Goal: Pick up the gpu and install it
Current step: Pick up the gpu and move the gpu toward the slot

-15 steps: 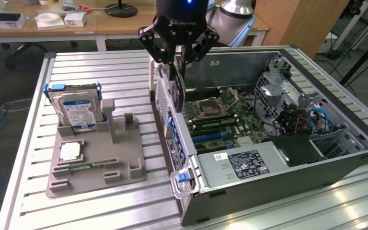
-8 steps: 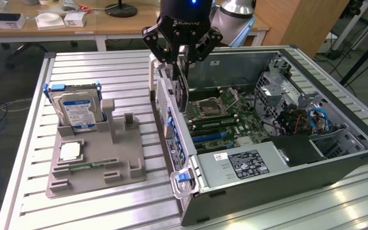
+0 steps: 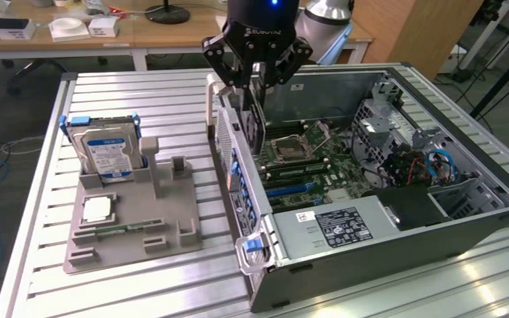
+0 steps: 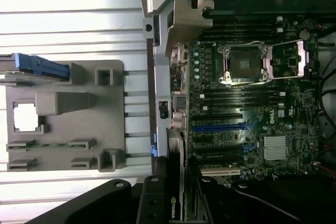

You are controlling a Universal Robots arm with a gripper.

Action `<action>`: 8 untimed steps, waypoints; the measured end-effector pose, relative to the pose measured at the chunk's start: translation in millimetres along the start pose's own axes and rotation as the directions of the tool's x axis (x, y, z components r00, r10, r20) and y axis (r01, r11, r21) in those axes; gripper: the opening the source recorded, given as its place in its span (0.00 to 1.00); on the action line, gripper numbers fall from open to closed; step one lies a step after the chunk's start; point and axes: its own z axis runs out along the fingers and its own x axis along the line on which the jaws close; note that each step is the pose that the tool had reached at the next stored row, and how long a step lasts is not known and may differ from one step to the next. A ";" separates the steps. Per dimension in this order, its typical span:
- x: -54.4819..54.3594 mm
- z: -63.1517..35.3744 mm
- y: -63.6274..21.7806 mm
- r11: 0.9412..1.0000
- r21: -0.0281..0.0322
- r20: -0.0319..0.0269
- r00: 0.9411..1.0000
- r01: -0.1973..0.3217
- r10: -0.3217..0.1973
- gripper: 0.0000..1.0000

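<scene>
Exterior view, from its left: a grey fixture tray (image 3: 122, 246) carries the upright hard drive (image 3: 104, 154). Next, the gripper (image 3: 254, 83) is above the open computer case (image 3: 396, 255), its fingers pinching the top edge of the gpu (image 3: 254, 129), which hangs on edge just inside the case's rear panel. The wrist view adds the motherboard (image 4: 252, 108) face-on and an NVIDIA mark on the clamped card.

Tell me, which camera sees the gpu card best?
The exterior view: the gpu hangs upright in the gripper above the open computer case, most of its dark length visible. The wrist view sees it edge-on, a thin dark strip with a logo.
</scene>
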 end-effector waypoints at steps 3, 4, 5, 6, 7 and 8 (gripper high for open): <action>-2.5 0.1 0.1 1.000 0.000 0.000 1.000 0.000 0.000 0.26; -3.3 0.1 0.2 1.000 0.000 0.000 1.000 0.001 -0.001 0.26; -4.1 0.1 0.2 1.000 0.000 0.000 1.000 0.001 -0.001 0.26; -5.1 0.1 0.3 1.000 0.000 0.000 1.000 0.001 -0.001 0.26; -6.0 0.2 0.3 1.000 0.000 0.000 1.000 0.001 -0.001 0.26; -6.9 0.2 0.4 1.000 0.000 0.000 1.000 0.001 -0.001 0.26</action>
